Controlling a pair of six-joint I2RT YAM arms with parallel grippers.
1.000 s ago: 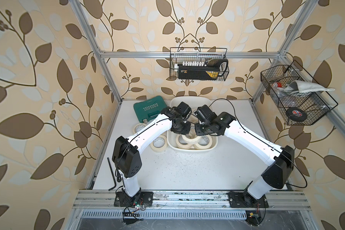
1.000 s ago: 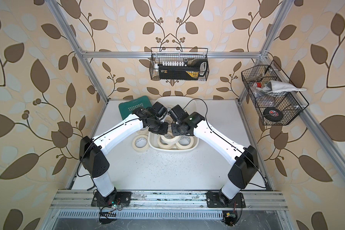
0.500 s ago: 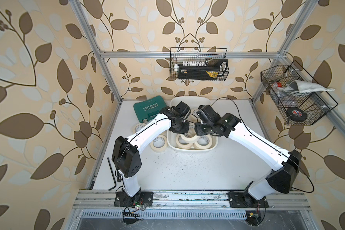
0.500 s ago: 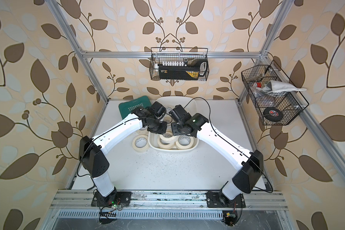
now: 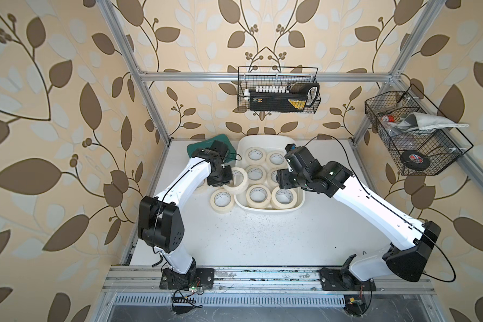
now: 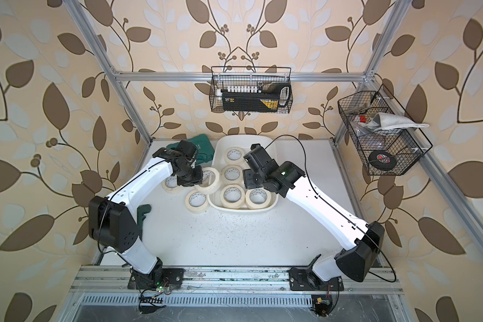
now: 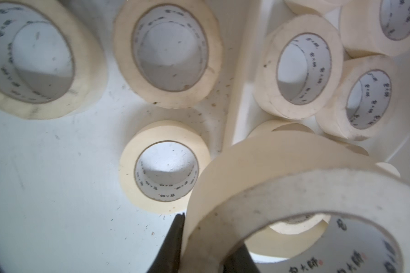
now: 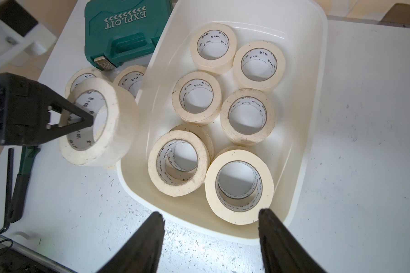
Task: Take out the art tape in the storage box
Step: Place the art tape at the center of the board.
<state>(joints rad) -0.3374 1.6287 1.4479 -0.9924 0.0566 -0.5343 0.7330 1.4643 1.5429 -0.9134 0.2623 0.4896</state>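
Note:
Several cream art tape rolls (image 8: pixel 197 97) lie flat in the white storage box (image 8: pixel 317 94), which both top views show at the back middle (image 5: pixel 268 209). My left gripper (image 7: pixel 206 236) is shut on the wall of one roll (image 7: pixel 270 165), one finger inside the ring and one outside. That roll (image 5: pixel 236 180) hangs tilted over the box's left rim. My right gripper (image 8: pixel 210 212) stands open and empty above the box's near wall, by the nearest roll (image 8: pixel 239 189). More rolls (image 5: pixel 222 200) lie on the table left of the box.
A teal tool case (image 8: pixel 126 30) sits at the back left, touching the box. A hex key and a green-handled tool (image 8: pixel 17 189) lie near the table's left edge. Wire baskets hang on the back wall (image 5: pixel 278 92) and right wall (image 5: pixel 413 139); the right one holds a black tape roll (image 5: pixel 413 160).
My left gripper has carried its roll leftward from over the box's middle to its left rim. The right gripper has opened and drawn back to the right.

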